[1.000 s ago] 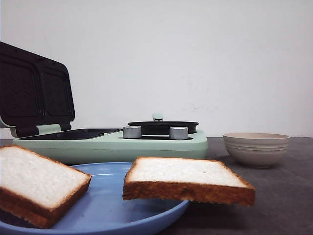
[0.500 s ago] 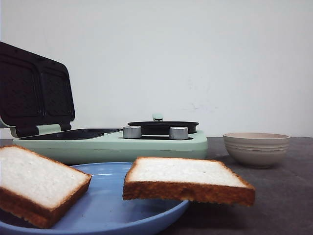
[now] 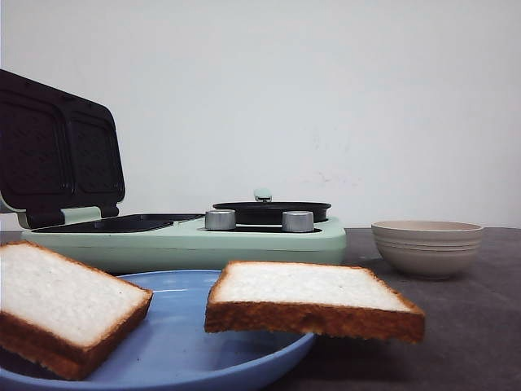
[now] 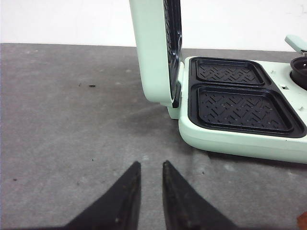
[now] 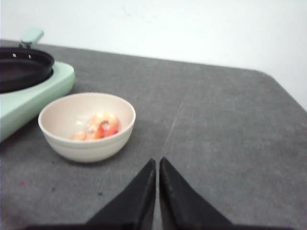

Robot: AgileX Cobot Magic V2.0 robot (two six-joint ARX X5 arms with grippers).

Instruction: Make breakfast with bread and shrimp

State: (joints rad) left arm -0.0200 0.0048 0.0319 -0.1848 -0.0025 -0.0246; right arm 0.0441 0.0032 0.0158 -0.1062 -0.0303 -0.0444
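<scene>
I think I have not really begun the cooking yet. Both slices of bread sit on the blue plate (image 3: 175, 350) right in front of me, one slice (image 3: 61, 303) on the left side of the plate and the other slice (image 3: 309, 295) on the right side, sticking out over the plate's rim. The shrimp (image 5: 98, 127) lie in the beige bowl (image 5: 86, 146), which stands on the gray table (image 5: 216, 124) just beside the green sandwich maker (image 4: 240, 134).

The maker's lid (image 4: 158, 48) stands up, wide open, and its two dark plates (image 4: 237, 100) have nothing on them. The little black pan (image 3: 271, 212) at the other end of the maker shows no food that I can see from here (I only see its side).

My left gripper (image 4: 149, 179) hangs over bare table near the maker, its fingers a small way apart, holding nothing. My right gripper (image 5: 157, 179) hangs near the bowl, its fingers pressed nearly together, holding nothing too.

So all the work is left, I guess: bread into the maker, shrimp cooked, lid down.
</scene>
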